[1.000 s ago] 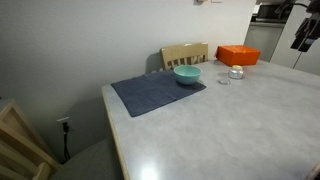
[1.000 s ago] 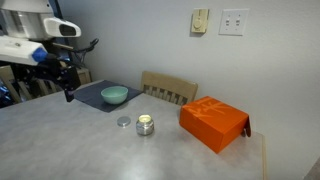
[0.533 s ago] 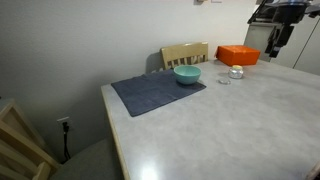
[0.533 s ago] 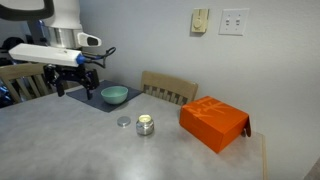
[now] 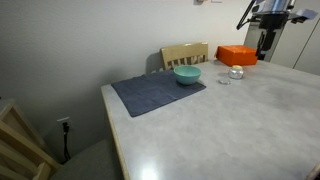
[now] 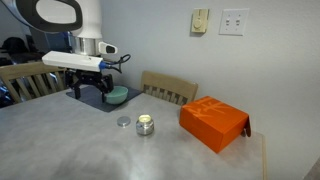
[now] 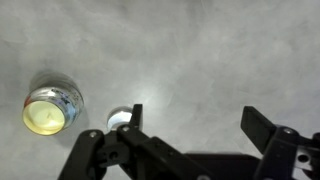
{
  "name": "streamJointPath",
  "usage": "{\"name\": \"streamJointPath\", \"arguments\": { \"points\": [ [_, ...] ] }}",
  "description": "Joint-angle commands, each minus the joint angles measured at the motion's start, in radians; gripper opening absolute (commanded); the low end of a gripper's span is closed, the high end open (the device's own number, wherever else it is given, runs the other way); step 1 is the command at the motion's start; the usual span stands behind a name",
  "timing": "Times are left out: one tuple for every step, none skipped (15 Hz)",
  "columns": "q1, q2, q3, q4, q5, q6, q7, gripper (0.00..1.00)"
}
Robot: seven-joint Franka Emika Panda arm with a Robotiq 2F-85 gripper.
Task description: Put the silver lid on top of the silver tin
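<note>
The silver tin [image 5: 236, 72] stands upright on the grey table, with the flat silver lid [image 5: 224, 80] lying beside it, apart from it. Both show in an exterior view, tin [image 6: 145, 125] and lid [image 6: 124, 122]. In the wrist view the tin [image 7: 50, 110] shows its pale inside at the left, and the lid [image 7: 119, 119] is partly hidden behind one finger. My gripper [image 7: 195, 122] is open and empty, held above the table. It shows in both exterior views [image 5: 266, 45] [image 6: 90, 93], some way from the tin and lid.
A teal bowl [image 5: 187, 74] [image 6: 117, 95] sits on a blue-grey mat [image 5: 155, 92]. An orange box [image 5: 238, 55] [image 6: 214, 123] stands near the tin. A wooden chair [image 5: 185, 53] [image 6: 170, 88] is at the table's far edge.
The arm has swung in over the table toward the tin and lid. The tin, lid, bowl and box have not moved.
</note>
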Motion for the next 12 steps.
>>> {"name": "streamJointPath", "arguments": {
  "points": [
    [-0.045, 0.0, 0.047, 0.002, -0.011, -0.002, 0.009, 1.0],
    [-0.04, -0.018, 0.046, -0.02, -0.021, 0.016, 0.022, 1.0],
    [-0.042, -0.027, 0.049, -0.037, -0.015, 0.057, 0.026, 1.0],
    [-0.05, -0.033, 0.057, -0.051, 0.005, 0.104, 0.023, 1.0],
    [-0.062, -0.029, 0.066, -0.054, 0.033, 0.139, 0.01, 1.0],
    [-0.07, -0.025, 0.072, -0.053, 0.05, 0.165, 0.007, 1.0],
    [-0.086, -0.009, 0.077, -0.039, 0.09, 0.184, 0.007, 1.0],
    [-0.099, 0.003, 0.083, -0.028, 0.124, 0.191, 0.0, 1.0],
    [-0.112, 0.014, 0.088, -0.018, 0.158, 0.19, -0.012, 1.0],
    [-0.124, 0.025, 0.093, -0.01, 0.191, 0.186, -0.029, 1.0],
    [-0.132, 0.04, 0.094, 0.0, 0.209, 0.187, -0.022, 1.0],
    [-0.138, 0.058, 0.095, 0.013, 0.217, 0.175, -0.016, 1.0]
  ]
}}
